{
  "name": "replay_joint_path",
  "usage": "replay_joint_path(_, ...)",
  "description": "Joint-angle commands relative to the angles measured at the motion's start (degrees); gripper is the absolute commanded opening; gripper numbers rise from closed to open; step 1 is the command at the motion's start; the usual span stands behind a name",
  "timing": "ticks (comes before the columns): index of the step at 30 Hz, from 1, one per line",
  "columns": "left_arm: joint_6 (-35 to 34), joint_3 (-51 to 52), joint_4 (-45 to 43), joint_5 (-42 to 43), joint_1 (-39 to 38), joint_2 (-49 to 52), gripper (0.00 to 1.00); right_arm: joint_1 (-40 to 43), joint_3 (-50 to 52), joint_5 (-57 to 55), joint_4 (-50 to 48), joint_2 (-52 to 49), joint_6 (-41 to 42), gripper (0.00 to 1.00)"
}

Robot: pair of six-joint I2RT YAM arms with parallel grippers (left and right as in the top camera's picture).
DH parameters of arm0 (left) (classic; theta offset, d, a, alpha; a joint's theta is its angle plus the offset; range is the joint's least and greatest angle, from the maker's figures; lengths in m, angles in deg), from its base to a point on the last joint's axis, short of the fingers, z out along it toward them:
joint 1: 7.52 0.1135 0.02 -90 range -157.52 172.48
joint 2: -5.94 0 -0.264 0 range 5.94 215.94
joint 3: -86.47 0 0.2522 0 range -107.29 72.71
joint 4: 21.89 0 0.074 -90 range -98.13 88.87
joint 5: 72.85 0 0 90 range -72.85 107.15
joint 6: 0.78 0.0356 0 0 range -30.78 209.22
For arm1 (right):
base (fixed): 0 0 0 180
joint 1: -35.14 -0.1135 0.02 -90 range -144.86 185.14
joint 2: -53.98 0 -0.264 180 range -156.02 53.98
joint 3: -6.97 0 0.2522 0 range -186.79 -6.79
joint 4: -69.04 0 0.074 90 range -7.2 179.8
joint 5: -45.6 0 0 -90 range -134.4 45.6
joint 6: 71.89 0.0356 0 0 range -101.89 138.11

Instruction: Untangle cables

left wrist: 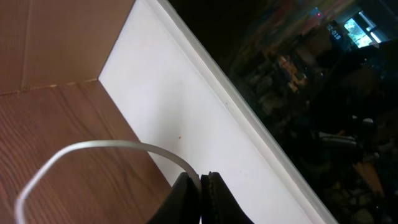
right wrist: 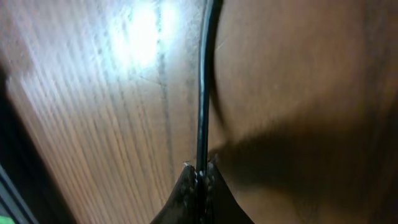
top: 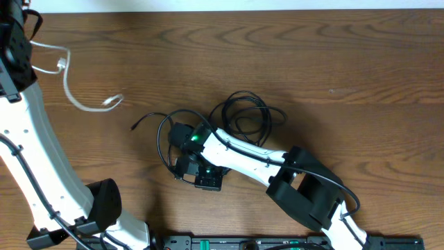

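Note:
The short white cable (top: 69, 94) curves over the table's far left, its plug (top: 113, 102) hanging above the wood. My left gripper (top: 28, 43) is shut on its other end at the top left corner. In the left wrist view the white cable (left wrist: 93, 146) arcs up into the shut gripper (left wrist: 200, 180). The black cables (top: 243, 114) lie coiled in a tangle at mid-table, with one loop (top: 161, 139) and a loose end (top: 135, 126) reaching left. My right gripper (top: 172, 149) sits at that loop. The right wrist view shows a black cable (right wrist: 204, 93) pinched in my gripper (right wrist: 200, 169).
The wooden table (top: 333, 62) stretches right of the tangle. A white border (left wrist: 186, 106) edges the table's far side beside my left gripper. The right arm (top: 305, 187) crosses the near right, and the left arm (top: 41, 160) runs along the left edge.

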Motion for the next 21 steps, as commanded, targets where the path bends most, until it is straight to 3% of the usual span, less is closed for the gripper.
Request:
replay_joint_path(1, 0.81, 0.00, -0.20, 3.19, 0.13, 0.33, 0.08, 0.76, -0.87, -0.46, -0.94, 1.09, 5.88, 0.01)
replay_joint_path(8, 1.55, 0.00, -3.04, 10.12, 0.13, 1.07, 0.08, 5.11, -4.96, -2.34, -1.33, 7.58, 19.47, 0.01)
replay_joint_path(16, 6.82, 0.00, -8.79, 20.24, 0.13, 1.07, 0.08, 14.12, -5.05, -15.26, -0.48, 21.49, 35.87, 0.01)
replay_joint_path(21, 7.06, 0.00, -9.27, 22.10, 0.13, 1.09, 0.07, 18.05, -5.05, -16.09, -0.39, 28.24, 36.28, 0.01)
